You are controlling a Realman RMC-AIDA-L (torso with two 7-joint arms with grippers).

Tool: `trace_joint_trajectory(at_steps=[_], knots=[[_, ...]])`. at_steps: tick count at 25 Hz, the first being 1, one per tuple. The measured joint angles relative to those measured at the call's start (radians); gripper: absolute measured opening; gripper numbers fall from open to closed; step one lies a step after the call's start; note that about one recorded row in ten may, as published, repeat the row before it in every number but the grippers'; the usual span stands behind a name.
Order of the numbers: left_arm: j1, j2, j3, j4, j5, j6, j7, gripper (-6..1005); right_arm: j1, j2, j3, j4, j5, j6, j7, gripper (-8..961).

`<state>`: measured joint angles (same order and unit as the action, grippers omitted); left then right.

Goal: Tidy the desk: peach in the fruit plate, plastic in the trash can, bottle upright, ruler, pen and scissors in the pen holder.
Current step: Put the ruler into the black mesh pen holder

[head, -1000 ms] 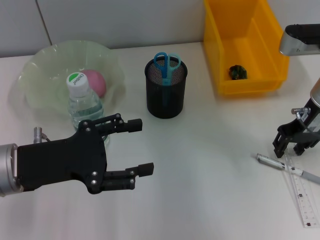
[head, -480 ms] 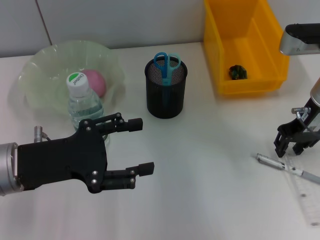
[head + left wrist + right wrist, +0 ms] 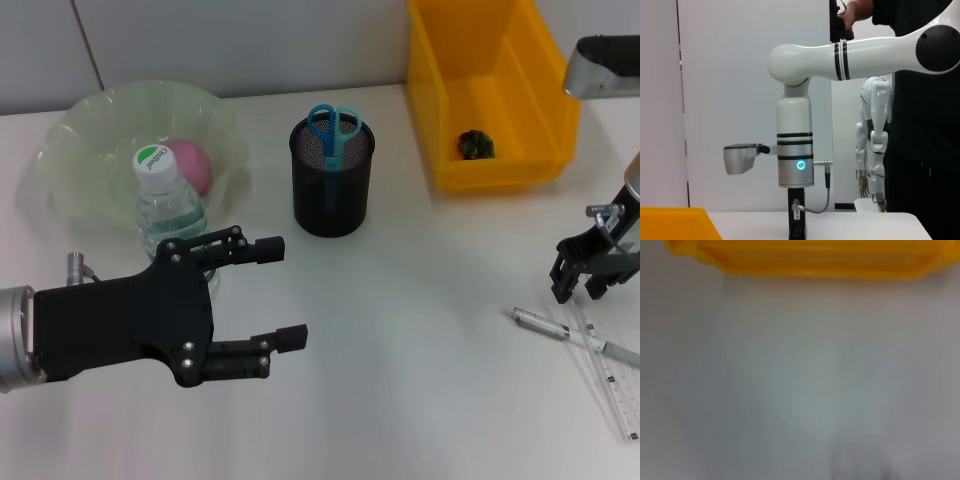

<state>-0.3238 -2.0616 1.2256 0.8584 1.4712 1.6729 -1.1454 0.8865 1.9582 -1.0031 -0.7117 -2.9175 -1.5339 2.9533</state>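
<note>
Ruler [image 3: 610, 383] lies on worktop [image 3: 420, 340] w/ pen [image 3: 575, 337] across it, near right edge. Right pincer [image 3: 587, 280] just above them, holding nothing, fingers apart. Left pincer [image 3: 270, 295] released, beside upright bottle [image 3: 168, 205]. Scissors [image 3: 333, 128] in pen holder [image 3: 331, 180].

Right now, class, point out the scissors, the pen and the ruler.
scissors [image 3: 333, 127], head view, on the blue handles sticking out of the holder.
pen [image 3: 545, 327], head view, on its silver barrel.
ruler [image 3: 612, 380], head view, on its clear middle.
</note>
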Motion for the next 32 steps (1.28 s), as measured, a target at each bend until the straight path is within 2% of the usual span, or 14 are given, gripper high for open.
trace_joint_trajectory(at_steps=[3, 7, 12, 23, 32], knots=[[-0.001, 0.0, -0.001, 0.002, 0.001, 0.0, -0.009, 806, -0.011, 0.003, 0.002, -0.046, 0.004, -0.019, 0.0, 369], [0.0, 0.0, -0.003, 0.01, 0.004, 0.001, -0.018, 806, -0.025, 0.02, 0.022, -0.121, 0.007, -0.053, -0.006, 369], [0.002, 0.0, -0.003, 0.023, 0.006, 0.001, -0.033, 806, -0.034, 0.027, 0.029, -0.185, 0.028, -0.082, -0.012, 369], [0.007, 0.003, -0.003, 0.052, 0.008, 0.003, -0.08, 806, -0.093, 0.018, 0.035, -0.327, 0.199, -0.104, -0.07, 368], [0.008, 0.005, -0.005, 0.076, 0.008, 0.003, -0.12, 807, -0.098, 0.005, 0.14, -0.421, 0.353, -0.102, -0.189, 368]])
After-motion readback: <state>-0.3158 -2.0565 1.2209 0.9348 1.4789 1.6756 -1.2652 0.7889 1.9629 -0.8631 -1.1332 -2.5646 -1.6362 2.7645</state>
